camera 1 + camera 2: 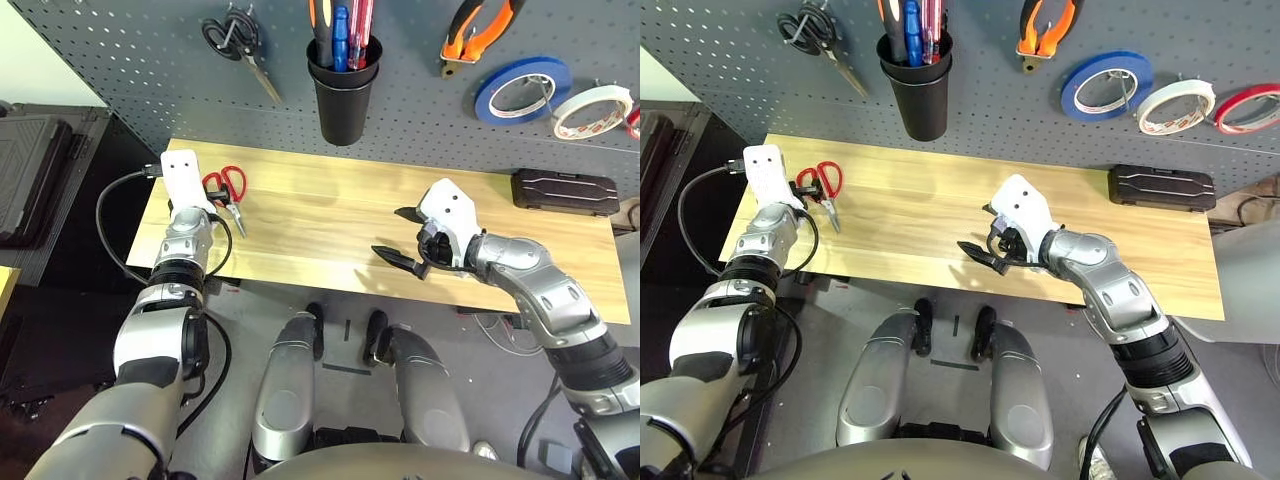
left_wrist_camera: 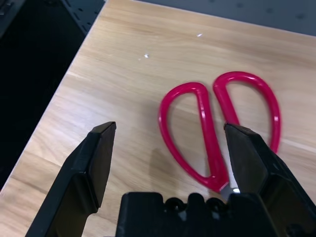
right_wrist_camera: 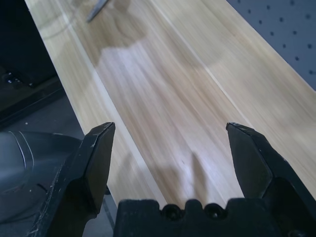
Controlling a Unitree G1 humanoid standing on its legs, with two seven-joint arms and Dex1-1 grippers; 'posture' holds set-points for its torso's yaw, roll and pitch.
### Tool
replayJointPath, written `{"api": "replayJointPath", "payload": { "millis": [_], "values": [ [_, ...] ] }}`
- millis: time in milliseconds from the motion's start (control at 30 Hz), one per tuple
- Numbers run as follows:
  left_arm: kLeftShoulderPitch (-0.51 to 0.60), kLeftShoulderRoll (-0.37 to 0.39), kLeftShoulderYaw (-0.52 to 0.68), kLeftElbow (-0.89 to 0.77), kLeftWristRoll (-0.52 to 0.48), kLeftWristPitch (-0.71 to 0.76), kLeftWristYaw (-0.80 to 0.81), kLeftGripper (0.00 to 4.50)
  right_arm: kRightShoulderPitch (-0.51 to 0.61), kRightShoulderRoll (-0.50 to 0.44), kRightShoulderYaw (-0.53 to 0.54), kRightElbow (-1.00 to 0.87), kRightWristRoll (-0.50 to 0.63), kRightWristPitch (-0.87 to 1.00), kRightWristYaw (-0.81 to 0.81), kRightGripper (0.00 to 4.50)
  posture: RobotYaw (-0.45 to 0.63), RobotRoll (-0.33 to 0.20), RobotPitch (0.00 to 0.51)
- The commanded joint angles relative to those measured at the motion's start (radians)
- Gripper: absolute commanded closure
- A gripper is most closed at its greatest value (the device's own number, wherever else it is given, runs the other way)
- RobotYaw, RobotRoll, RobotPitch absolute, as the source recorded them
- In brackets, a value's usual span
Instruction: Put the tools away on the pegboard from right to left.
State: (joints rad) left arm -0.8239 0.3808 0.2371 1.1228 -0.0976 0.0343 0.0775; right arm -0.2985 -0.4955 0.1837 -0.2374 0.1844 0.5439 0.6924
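Scissors with red handles (image 1: pixel 229 186) lie flat on the wooden table (image 1: pixel 330 230) at its left end, in the left middle of the left eye view, blades pointing toward the table's near edge. The left gripper (image 2: pixel 168 153) hovers right over them with its black fingers (image 2: pixel 96 163) spread wide; in the left wrist view the red handle loops sit partly between the fingers, nearer to one finger, which overlaps the edge of one loop. Nothing is pinched.

The right gripper (image 1: pixel 408 240) hangs above the bare wood in the right middle of the frame, fingers spread and empty, well apart from the scissors.

On the pegboard (image 1: pixel 140 60) across the top of the frame, black-handled scissors (image 1: pixel 238 45) hang at upper left, a black cup (image 1: pixel 343 90) holding screwdrivers stands at top centre, orange-and-black pliers (image 1: pixel 478 30) hang to the right of it, and then come a blue tape roll (image 1: pixel 522 88) and a white tape roll (image 1: pixel 592 110). A red tape roll (image 1: pixel 1250 108) hangs furthest right. A black case (image 1: pixel 565 191) rests at the table's right end.
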Motion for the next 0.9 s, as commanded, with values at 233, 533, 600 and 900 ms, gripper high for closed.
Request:
{"api": "replayJointPath", "payload": {
  "millis": [233, 533, 600, 900],
  "values": [
    [-0.013, 0.01, 0.021, 0.094, 0.011, -0.006, 0.078, 0.02, 0.017, -0.005, -0.01, -0.034, 0.01, 0.041, -0.013, 0.0, 0.1, 0.0, 0.392],
    [-0.016, 0.014, -0.002, 0.14, 0.045, 0.028, 0.144, 0.02, 0.011, -0.009, -0.019, -0.051, 0.015, 0.06, -0.017, 0.0, 0.09, 0.0, 0.393],
    [-0.018, 0.007, -0.003, 0.144, 0.042, 0.037, 0.135, 0.02, 0.013, -0.009, -0.021, -0.055, 0.015, 0.064, -0.018, 0.0, 0.08, 0.0, 0.394],
    [-0.015, -0.004, -0.025, 0.15, 0.052, 0.064, 0.091, 0.59, 0.018, -0.016, -0.028, -0.064, 0.015, 0.07, -0.019, 0.0, 0.07, 0.0, 0.389]
  ]
}}
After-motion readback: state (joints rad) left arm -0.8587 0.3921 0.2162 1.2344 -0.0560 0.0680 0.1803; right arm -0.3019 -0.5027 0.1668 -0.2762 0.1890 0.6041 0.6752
